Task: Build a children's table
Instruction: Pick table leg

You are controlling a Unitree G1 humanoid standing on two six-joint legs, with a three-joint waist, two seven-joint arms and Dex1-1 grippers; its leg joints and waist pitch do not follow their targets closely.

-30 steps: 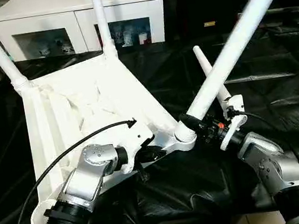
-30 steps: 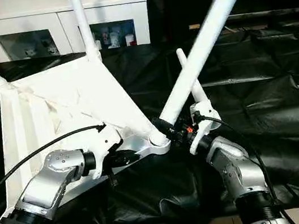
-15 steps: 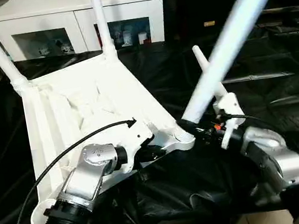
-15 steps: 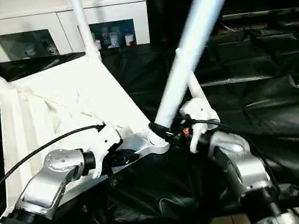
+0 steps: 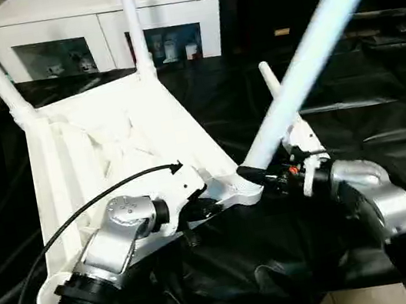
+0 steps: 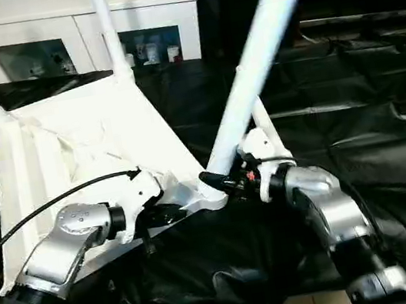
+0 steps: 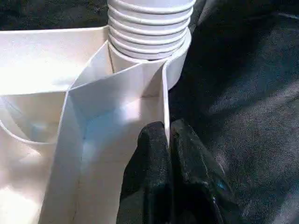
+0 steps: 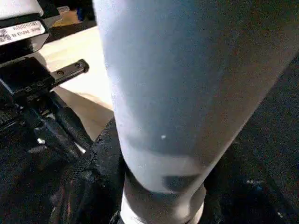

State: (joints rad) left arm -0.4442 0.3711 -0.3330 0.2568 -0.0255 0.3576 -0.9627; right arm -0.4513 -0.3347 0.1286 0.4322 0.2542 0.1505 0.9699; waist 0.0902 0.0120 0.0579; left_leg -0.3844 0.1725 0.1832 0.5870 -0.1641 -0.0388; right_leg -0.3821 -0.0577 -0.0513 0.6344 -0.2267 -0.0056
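As seen from the head, note the children's table (image 5: 107, 137) upside down on the black cloth (image 5: 386, 129), with two legs upright at the corners farthest from the near corner socket (image 5: 242, 191). Find the left gripper (image 5: 197, 209) just beside that socket, clamped on the rim. Find the right gripper (image 5: 265, 175) on the socket's other side, closed round the base of a slanting leg (image 5: 304, 57). Spot a loose leg (image 5: 274, 89) on the cloth beyond the socket.

In the left wrist view, see black fingers (image 7: 154, 154) pinched tight on the thin rim wall (image 7: 164, 107), near the ribbed leg end (image 7: 149, 28) in the socket.

In the right wrist view, see a finger (image 8: 100, 158) hugging the leg just above the socket.

Beware cross-threading from that lean. Beware a slip off the thin rim, freeing the top to spin. Beware the long leg levering the corner upward.
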